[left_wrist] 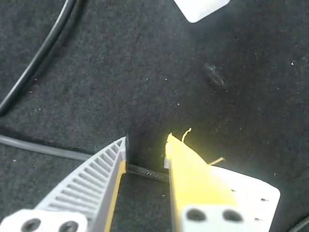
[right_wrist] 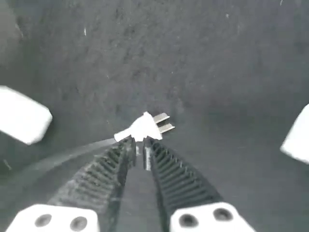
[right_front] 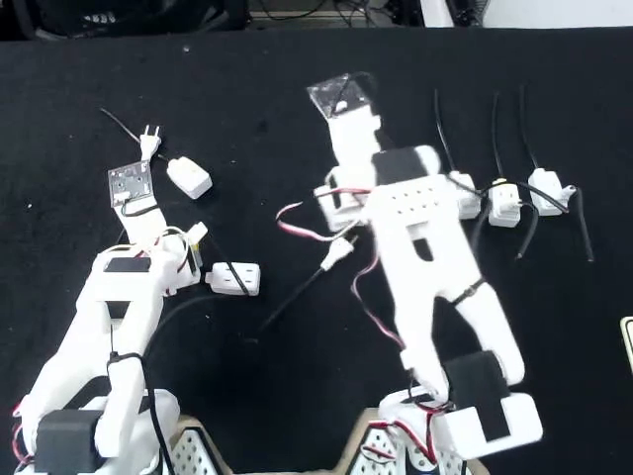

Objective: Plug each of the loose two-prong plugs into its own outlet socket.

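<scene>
My right gripper (right_wrist: 138, 142) is shut above a white two-prong plug (right_wrist: 145, 126), whose prongs point away from the fingers. In the high view this plug (right_front: 338, 250) lies at the table's middle and trails a black cable. My left gripper (left_wrist: 145, 142) is open, low over the mat, with a thin black cable (left_wrist: 147, 172) lying across the gap between its fingers. A white outlet socket (left_wrist: 253, 195) lies just beside its yellow finger (left_wrist: 186, 169); from above this socket (right_front: 234, 279) is right of that gripper (right_front: 194, 239). A second loose plug (right_front: 150, 143) and another socket (right_front: 188, 176) lie at the far left.
Three white sockets (right_front: 504, 203) with black cables plugged in sit in a row at the right. The black mat (right_front: 247, 89) covers the table. Red and white arm wires (right_front: 297, 226) loop near the middle. White blocks (right_wrist: 21, 121) lie on both sides of the plug under my right gripper.
</scene>
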You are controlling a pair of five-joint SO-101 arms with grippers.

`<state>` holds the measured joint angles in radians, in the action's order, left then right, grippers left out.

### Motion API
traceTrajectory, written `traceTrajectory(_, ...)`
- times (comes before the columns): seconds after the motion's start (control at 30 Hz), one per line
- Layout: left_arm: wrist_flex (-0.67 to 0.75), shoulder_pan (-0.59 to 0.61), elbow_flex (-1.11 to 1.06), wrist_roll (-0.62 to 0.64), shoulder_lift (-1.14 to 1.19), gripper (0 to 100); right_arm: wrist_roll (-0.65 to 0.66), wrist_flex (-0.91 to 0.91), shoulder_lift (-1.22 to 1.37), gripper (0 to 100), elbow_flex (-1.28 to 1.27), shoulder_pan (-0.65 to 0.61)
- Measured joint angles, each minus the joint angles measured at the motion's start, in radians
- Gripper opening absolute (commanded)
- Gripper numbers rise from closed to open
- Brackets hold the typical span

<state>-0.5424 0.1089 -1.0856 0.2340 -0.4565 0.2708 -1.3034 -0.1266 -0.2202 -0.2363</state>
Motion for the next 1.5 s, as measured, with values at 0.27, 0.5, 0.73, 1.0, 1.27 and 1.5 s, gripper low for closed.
traceTrajectory(0.27, 0.000, 0.000, 0.000, 0.000, 0.000, 13, 0.313, -0.028, 0.049, 2.1, -0.051, -0.063)
traceTrajectory(0.5, 0.000, 0.000, 0.000, 0.000, 0.000, 13, -0.414, 0.060, 0.334, 25.6, -0.123, -0.123)
traceTrajectory(0.73, 0.000, 0.000, 0.000, 0.000, 0.000, 13, -0.512, 0.060, 0.520, 27.1, -0.029, -0.123)
traceTrajectory(1.0, 0.000, 0.000, 0.000, 0.000, 0.000, 13, -0.517, 0.057, 0.539, 1.5, 0.011, -0.106)
traceTrajectory(1.27, 0.000, 0.000, 0.000, 0.000, 0.000, 13, -0.460, 0.034, 0.351, 1.0, -0.018, -0.074)
traceTrajectory(1.5, 0.000, 0.000, 0.000, 0.000, 0.000, 13, -0.196, -0.037, 0.129, 1.7, -0.038, 0.052)
